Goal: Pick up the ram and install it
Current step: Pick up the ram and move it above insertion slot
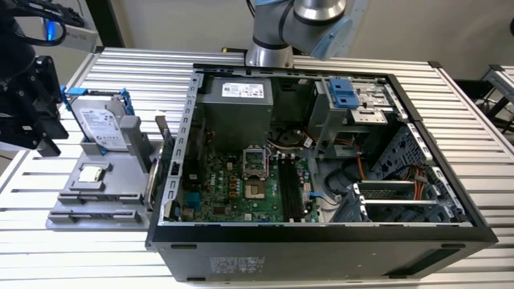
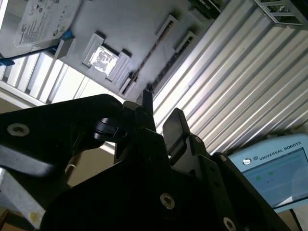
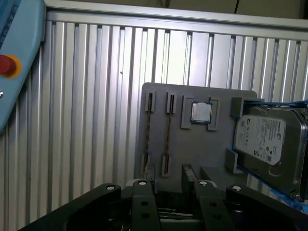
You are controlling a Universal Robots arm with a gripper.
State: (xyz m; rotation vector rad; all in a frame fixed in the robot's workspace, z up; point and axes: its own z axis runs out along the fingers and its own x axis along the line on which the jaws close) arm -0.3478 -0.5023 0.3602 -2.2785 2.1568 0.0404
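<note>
Gripper (image 3: 171,185) is open, jaws well apart, nothing held, and sits near the edge of the grey fixture tray (image 1: 120,180). The ram (image 3: 169,137) stands on edge in a tray slot with a second stick parallel beside it, long axis pointing straight away from the jaws. In the exterior view the tray is at lower left, beside the open computer case (image 1: 321,250), on a slatted aluminium table (image 1: 80,265). A hard drive (image 1: 100,123) stands near the slots.
</note>
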